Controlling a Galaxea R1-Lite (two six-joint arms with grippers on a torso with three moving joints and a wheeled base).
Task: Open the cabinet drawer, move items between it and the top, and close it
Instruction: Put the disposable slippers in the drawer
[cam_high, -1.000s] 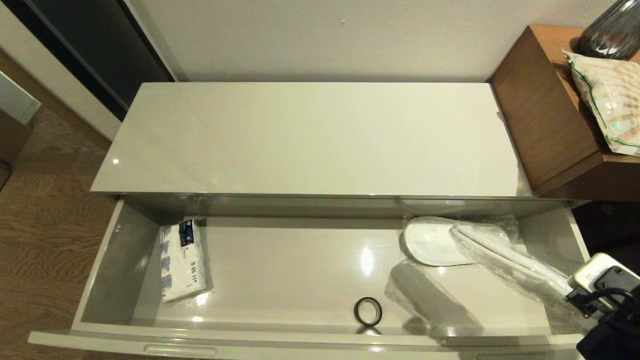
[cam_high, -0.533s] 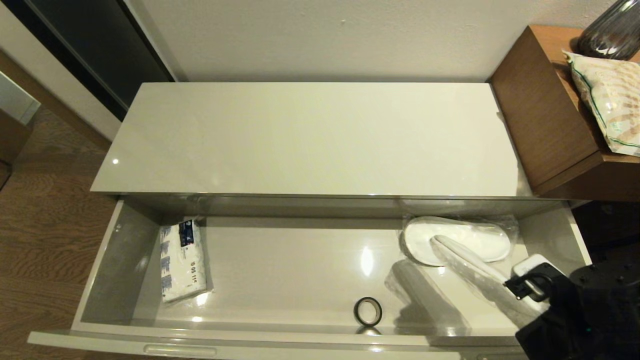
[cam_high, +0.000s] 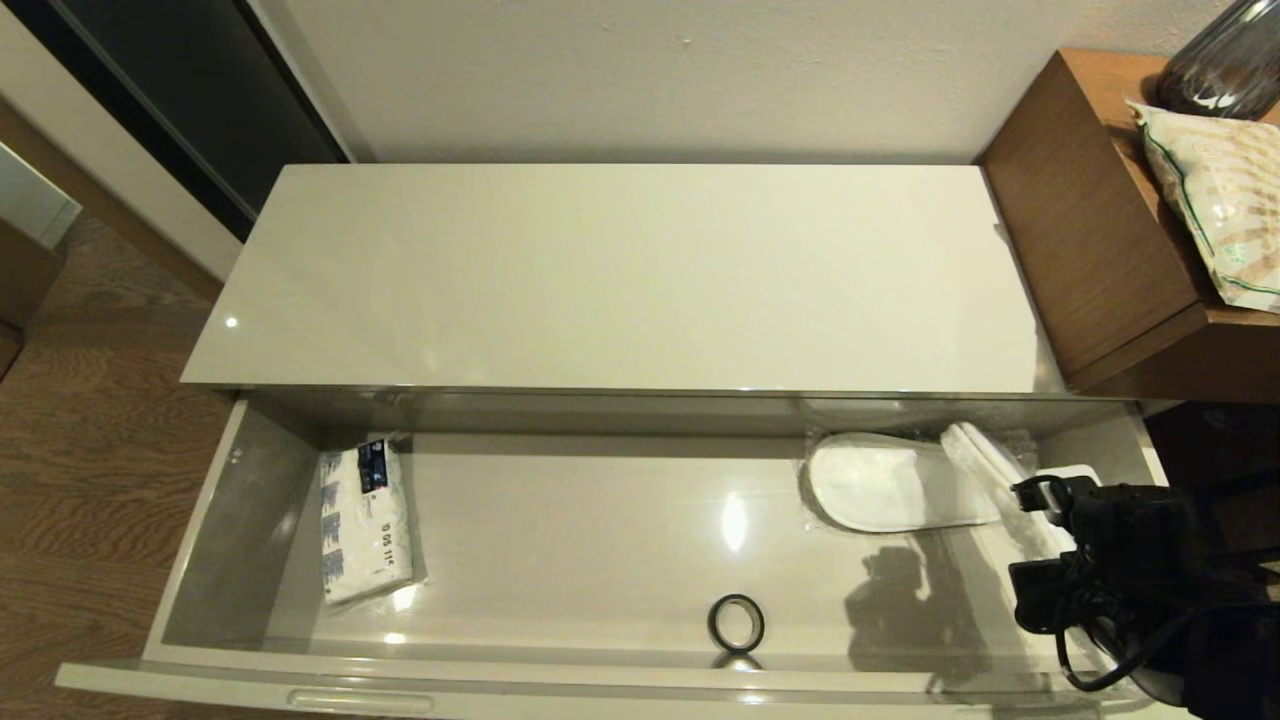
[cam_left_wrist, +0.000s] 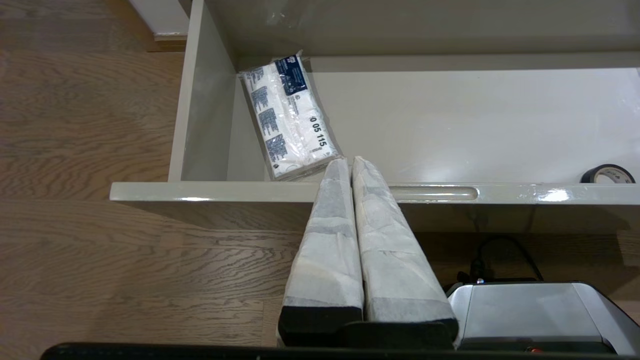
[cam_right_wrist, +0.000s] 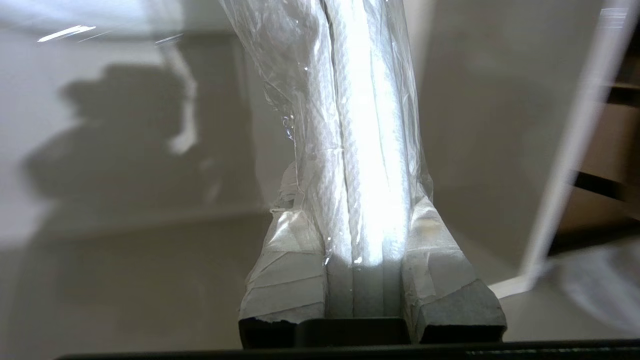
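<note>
The cabinet drawer stands pulled out below the cream top, which is bare. Inside lie a tissue pack at the left, a black ring near the front middle, and one wrapped white slipper flat at the back right. My right gripper is over the drawer's right end, shut on the second wrapped slipper, which sticks out towards the back wall. My left gripper is shut and empty, just outside the drawer front, near the tissue pack.
A taller brown wooden table stands at the right with a green-trimmed patterned bag and a dark vase. Wood floor lies to the left. A slot notch marks the drawer rim.
My right gripper has swung with the wrapped slipper from the drawer's front right corner towards its back right. The slipper now points at the back wall beside the flat one.
</note>
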